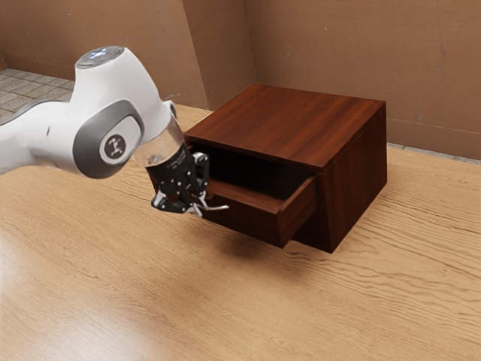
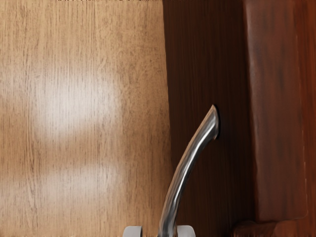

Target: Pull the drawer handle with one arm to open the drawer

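A dark wooden cabinet (image 1: 301, 128) stands on the table, and its single drawer (image 1: 255, 218) is partly slid out toward the exterior view's left. A curved metal handle (image 1: 216, 206) is mounted on the drawer front. My black gripper (image 1: 197, 204) is at that handle, shut on it. In the wrist view the handle (image 2: 190, 168) arcs away from the drawer front (image 2: 212, 74) and runs down between my two grey fingertips (image 2: 132, 231), which sit on either side of it.
The light wooden table (image 1: 150, 301) stretches wide in front of and beside the cabinet. Brown walls (image 1: 338, 45) rise behind it. My white arm (image 1: 90, 128) comes in from the exterior view's left.
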